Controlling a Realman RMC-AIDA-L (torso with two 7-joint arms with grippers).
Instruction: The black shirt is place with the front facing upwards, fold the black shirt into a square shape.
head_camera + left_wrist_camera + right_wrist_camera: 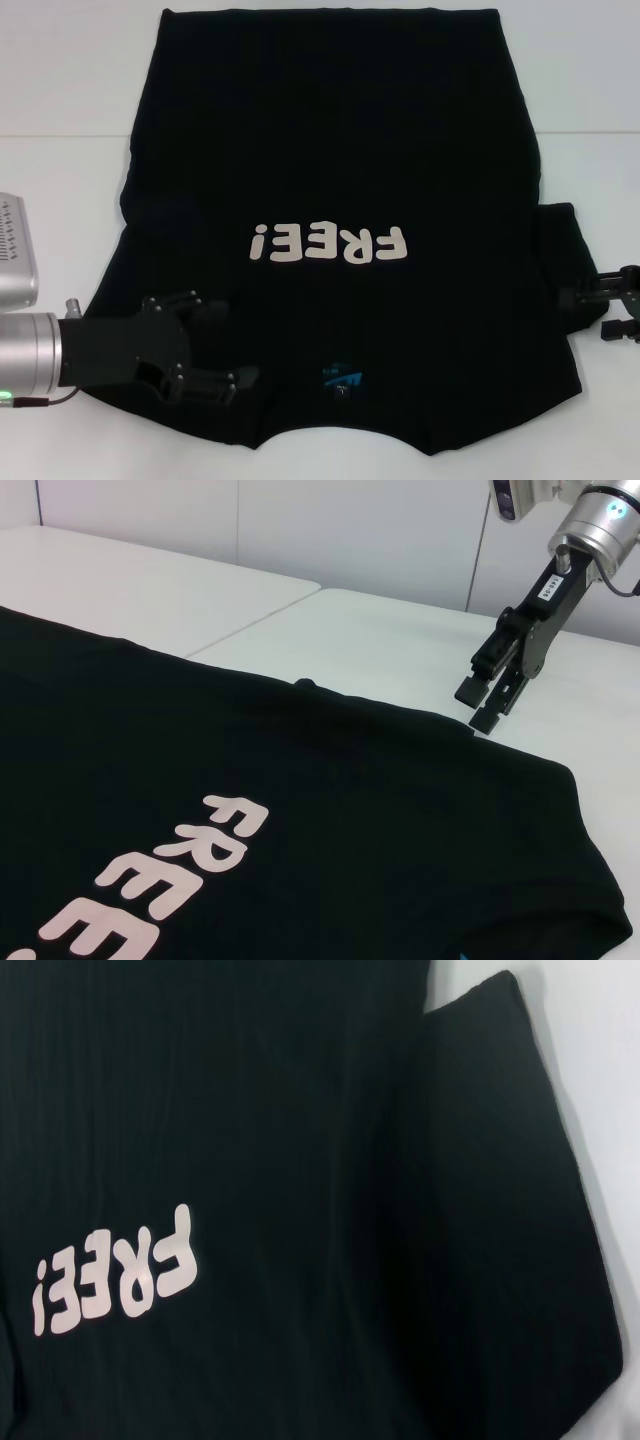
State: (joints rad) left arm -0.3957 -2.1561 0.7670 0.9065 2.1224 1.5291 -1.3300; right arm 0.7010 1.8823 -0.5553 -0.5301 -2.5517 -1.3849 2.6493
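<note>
The black shirt (330, 150) lies flat on the white table, front up, with its white "FREE!" lettering (330, 243) upside down to me and its blue neck label (343, 378) at the near edge. My left gripper (235, 342) is open low over the shirt's near left shoulder, nothing between its fingers. At the outer edge of the shirt's right sleeve (560, 250), my right gripper (585, 315) is open. The left wrist view shows the shirt (200, 760) and the right gripper (478, 706) just above the table beside the cloth. In the right wrist view I see the lettering (110, 1280) and sleeve (500, 1210).
White table (60, 100) surrounds the shirt on the left, right and far sides. A silver grey housing (15, 250) sits at the left edge beside my left arm. A seam (590, 135) runs across the tabletop.
</note>
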